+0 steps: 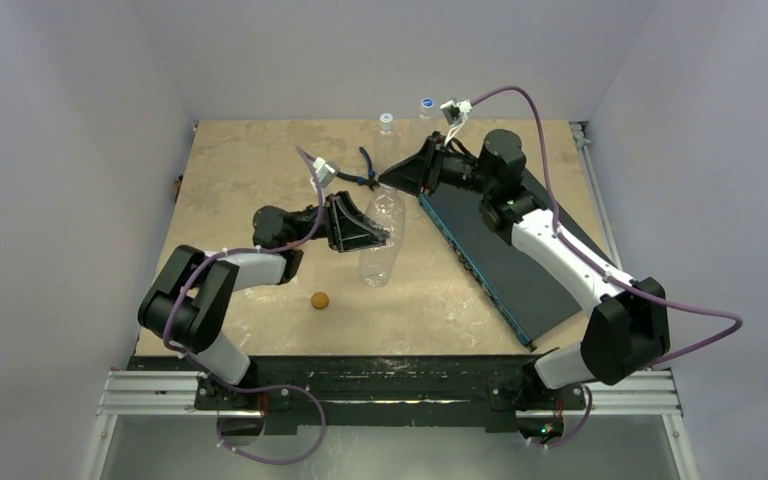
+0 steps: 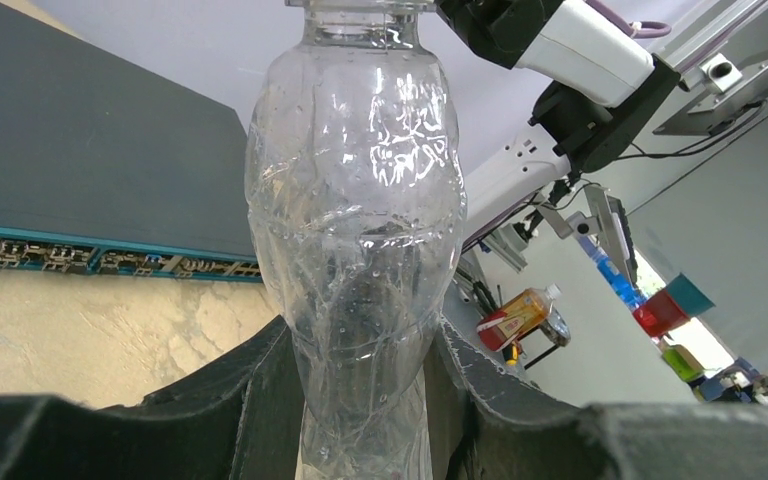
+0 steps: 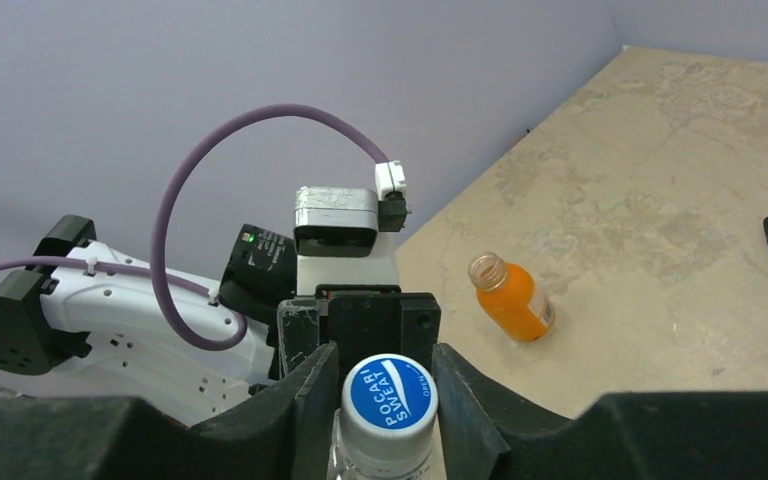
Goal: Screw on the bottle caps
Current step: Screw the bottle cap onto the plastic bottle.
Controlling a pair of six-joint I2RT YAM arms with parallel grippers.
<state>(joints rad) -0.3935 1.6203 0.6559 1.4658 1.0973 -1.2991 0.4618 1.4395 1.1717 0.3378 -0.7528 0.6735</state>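
A clear bottle [image 1: 382, 240] is held upright above mid-table, its neck pointing up. My left gripper [image 1: 372, 236] is shut on its waist, and in the left wrist view the two fingers press the crinkled bottle [image 2: 355, 200] from both sides. A blue and white bottle cap [image 3: 392, 396] sits on the neck. My right gripper [image 3: 386, 392] is closing on that cap, a finger at each side. In the top view the right gripper [image 1: 397, 178] meets the bottle's neck end. A small orange bottle [image 1: 319, 300] [image 3: 512, 298] stands apart near the front with an open neck.
A dark flat network switch [image 1: 505, 255] lies aslant under the right arm. Blue-handled pliers [image 1: 365, 165] lie just behind the grippers. Two more clear bottles stand at the back edge, one with a whitish cap [image 1: 386, 122] and one with a blue cap [image 1: 427, 104].
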